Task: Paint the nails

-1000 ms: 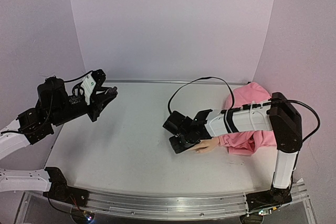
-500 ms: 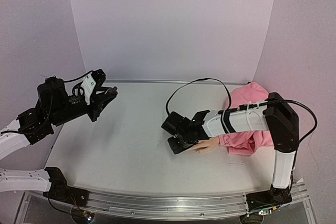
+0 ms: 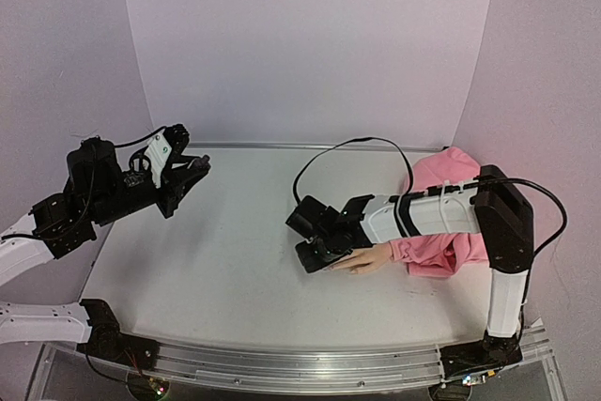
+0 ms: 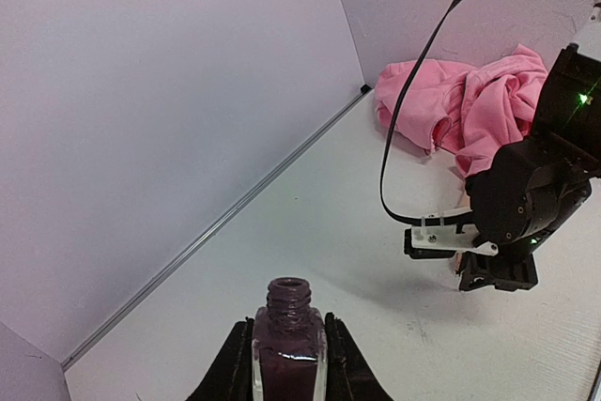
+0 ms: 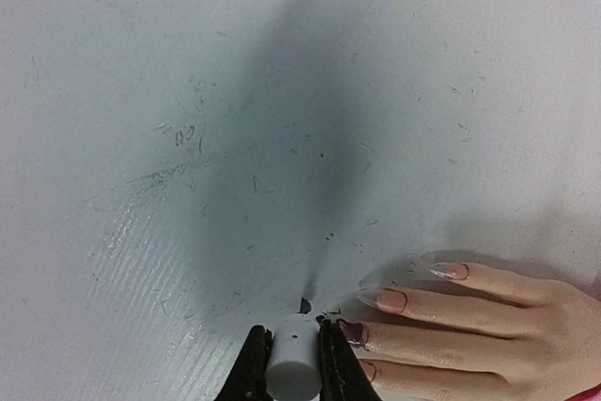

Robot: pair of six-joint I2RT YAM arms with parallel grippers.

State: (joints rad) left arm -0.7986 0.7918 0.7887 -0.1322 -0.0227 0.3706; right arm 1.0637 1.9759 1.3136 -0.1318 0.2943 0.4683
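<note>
The right tool [image 5: 286, 356], clamped on the brush cap [image 5: 293, 378], has edged left along the nails [image 5: 392, 300], seemingly mid-stroke, while the left tool [image 4: 288, 375] stays clamped on the open bottle [image 4: 288, 316].

My left gripper [image 4: 285, 331] is black, and the bottle [image 4: 288, 363] pinched in it is clear glass filled with dark plum polish. My right gripper [image 5: 291, 333] is black too, clamped around a plain white cap [image 5: 293, 373], with a dark speck of brush tip [image 5: 304, 305] just beyond it. The mannequin hand [image 5: 488, 321] is flesh-coloured. Its nails [image 5: 391, 300] differ: one dark plum, one dusty pink, one pale and nearly clear. The sleeve [image 4: 470, 105] at the table's far right corner is bright pink. The table [image 5: 188, 91] is white, flecked with fine dark scuffs and faint ribbing. The cable [image 4: 413, 72] is black and the walls [image 4: 141, 91] are pale lilac.
</note>
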